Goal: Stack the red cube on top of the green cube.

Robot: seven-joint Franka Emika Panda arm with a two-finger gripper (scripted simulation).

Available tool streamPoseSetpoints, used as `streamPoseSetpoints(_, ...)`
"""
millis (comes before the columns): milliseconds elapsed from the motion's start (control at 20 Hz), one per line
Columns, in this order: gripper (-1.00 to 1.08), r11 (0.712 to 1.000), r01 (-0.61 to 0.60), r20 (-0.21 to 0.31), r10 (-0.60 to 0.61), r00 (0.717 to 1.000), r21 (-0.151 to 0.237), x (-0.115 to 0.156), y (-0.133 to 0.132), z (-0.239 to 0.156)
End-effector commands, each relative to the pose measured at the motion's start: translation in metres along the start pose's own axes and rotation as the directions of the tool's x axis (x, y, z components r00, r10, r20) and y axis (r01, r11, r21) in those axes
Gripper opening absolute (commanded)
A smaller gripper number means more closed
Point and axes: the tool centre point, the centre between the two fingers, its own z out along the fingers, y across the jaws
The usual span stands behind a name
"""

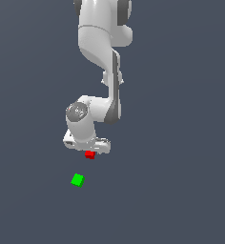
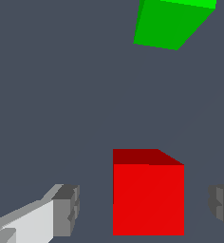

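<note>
The red cube (image 1: 89, 155) lies on the dark floor, partly covered by the white hand in the exterior view. In the wrist view the red cube (image 2: 148, 194) sits between the two grey fingertips, with clear gaps on both sides. My gripper (image 2: 144, 209) is open and straddles it without touching. The green cube (image 1: 77, 180) rests apart on the floor, nearer the exterior view's lower edge and slightly to its left. The green cube (image 2: 171, 23) also shows in the wrist view, cut off by the frame edge.
The white arm (image 1: 102, 52) comes down from the top of the exterior view and bends over the red cube. The plain dark grey floor (image 1: 181, 167) spreads all around.
</note>
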Motion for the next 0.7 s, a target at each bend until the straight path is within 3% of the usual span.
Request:
streamPoseSetpoints(0, 1.0, 1.0, -0.001, 0.0, 0.001, 1.0, 0.0, 0.0001, 0.0005, 0.0122)
streamPoseSetpoints(300, 1.0, 1.0, -0.001, 0.0, 0.001, 1.0, 0.0, 0.0018, 0.0008, 0.0217)
streamPoseSetpoints(350, -1.0, 1.0, -0.001, 0.0, 0.001, 1.0, 0.0, 0.0018, 0.0008, 0.0217)
streamPoseSetpoints(650, -1.0, 1.0, -0.001, 0.0, 0.001, 1.0, 0.0, 0.0018, 0.0008, 0.0217)
